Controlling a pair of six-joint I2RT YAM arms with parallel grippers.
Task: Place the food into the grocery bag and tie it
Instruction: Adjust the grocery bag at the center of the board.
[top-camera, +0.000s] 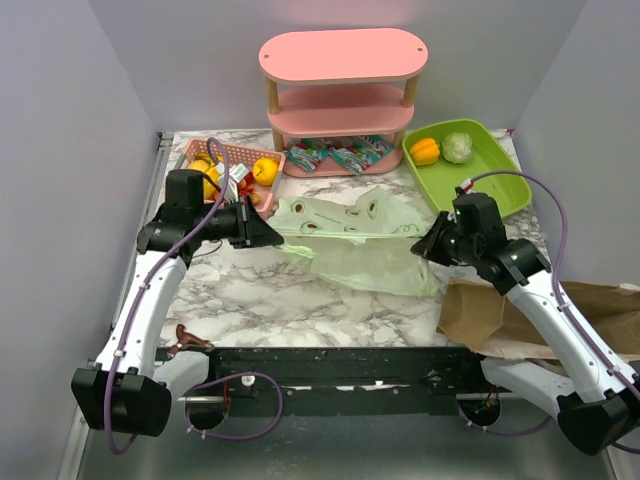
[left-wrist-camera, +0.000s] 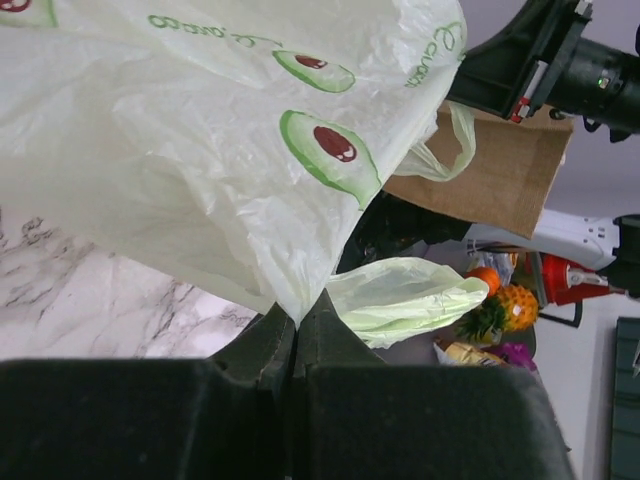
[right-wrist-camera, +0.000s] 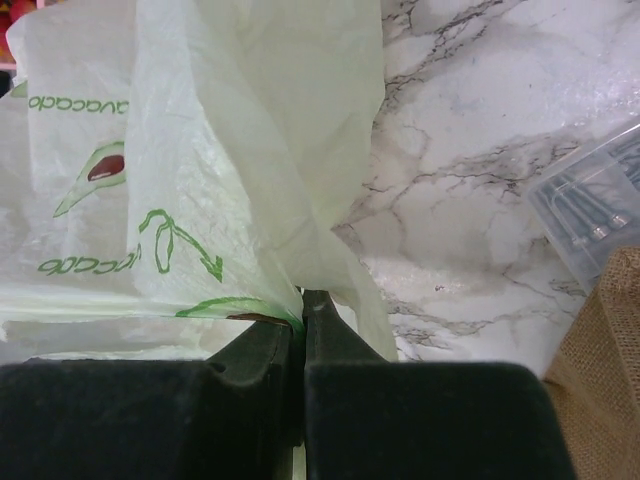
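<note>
The pale-green grocery bag (top-camera: 355, 240) with avocado prints is stretched between my two grippers above the marble table. My left gripper (top-camera: 278, 236) is shut on the bag's left edge (left-wrist-camera: 296, 300). My right gripper (top-camera: 420, 243) is shut on its right edge (right-wrist-camera: 300, 300). Bananas (top-camera: 208, 172) and small red fruits lie in the pink basket (top-camera: 262, 152) at the back left. The orange bell pepper (top-camera: 425, 150) and the pale green leafy head (top-camera: 457, 147) lie in the green tray (top-camera: 495, 190). Teal-and-red snack packets (top-camera: 340, 155) lie under the pink shelf (top-camera: 343, 60).
A brown paper bag (top-camera: 530, 315) lies at the front right, under my right arm. The pink shelf stands at the back middle. Grey walls close the left, right and back sides.
</note>
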